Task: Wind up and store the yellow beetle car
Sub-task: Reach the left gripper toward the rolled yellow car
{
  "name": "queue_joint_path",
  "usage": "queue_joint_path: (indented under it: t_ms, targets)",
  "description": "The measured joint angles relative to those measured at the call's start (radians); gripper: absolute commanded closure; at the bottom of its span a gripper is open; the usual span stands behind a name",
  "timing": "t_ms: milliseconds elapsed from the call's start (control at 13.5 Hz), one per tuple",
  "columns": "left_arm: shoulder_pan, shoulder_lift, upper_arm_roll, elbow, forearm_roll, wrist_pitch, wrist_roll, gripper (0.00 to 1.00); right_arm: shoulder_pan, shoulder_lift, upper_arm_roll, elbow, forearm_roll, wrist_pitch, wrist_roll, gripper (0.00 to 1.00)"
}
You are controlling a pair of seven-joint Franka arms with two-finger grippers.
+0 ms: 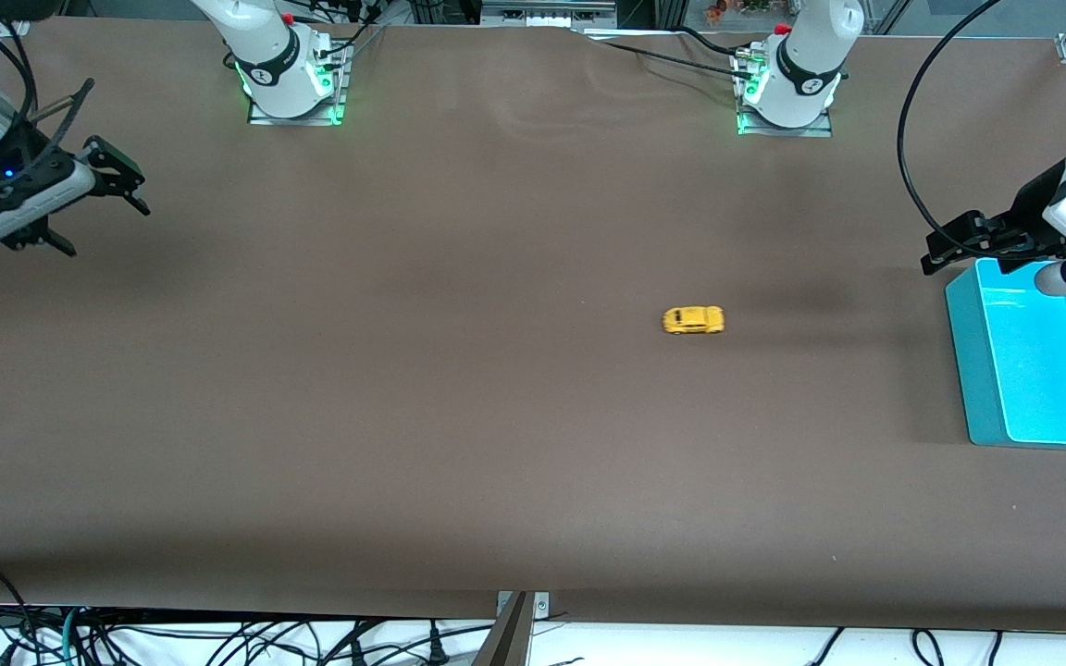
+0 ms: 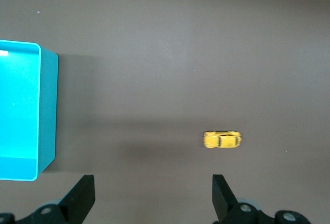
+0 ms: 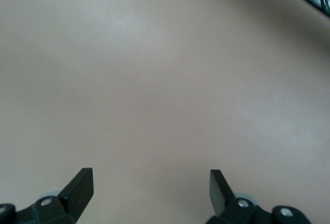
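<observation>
At the left arm's end of the table sits one turquoise bin [image 1: 977, 370], open-topped; the part of its inside that shows holds nothing; its outer side is cut off by the front view's edge, and the left wrist view shows only part of it [image 2: 47, 115], with two corners.

Objects counted: one yellow beetle car [image 1: 693, 320], one bin, two grippers.

Car stands on its wheels on the brown table [image 1: 403, 416], toward the left arm's end, well apart from the bin and touched by nothing; in the left wrist view it lies near one fingertip [image 2: 222, 142]; windows show only as dark specks.

Left gripper [image 1: 945, 252] hangs over the bin's corner nearest the bases, jaws spread wide, holding nothing; its body is partly cut off.

Right gripper [image 1: 98, 199] moves over bare table at the right arm's end, jaws wide apart, empty; right wrist view shows only tabletop between the fingertips [image 3: 80, 185].
</observation>
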State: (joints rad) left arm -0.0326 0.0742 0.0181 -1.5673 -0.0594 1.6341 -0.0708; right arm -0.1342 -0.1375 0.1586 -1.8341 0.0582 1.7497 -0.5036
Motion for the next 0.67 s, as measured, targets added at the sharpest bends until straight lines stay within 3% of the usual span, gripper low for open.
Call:
queue_joint_path:
  t_ms: [223,668]
  targets:
    - [0.0,0.0,0.0,0.0,0.0,0.0,0.0,0.0,0.0,-0.023,-0.003,0.051,0.003,-0.112,0.17,0.0]
    - [-0.001,0.023,-0.004,-0.001,0.0,-0.003,0.0,0.0,-0.002,-0.014,-0.024,0.057,0.012,-0.141,0.206,0.0]
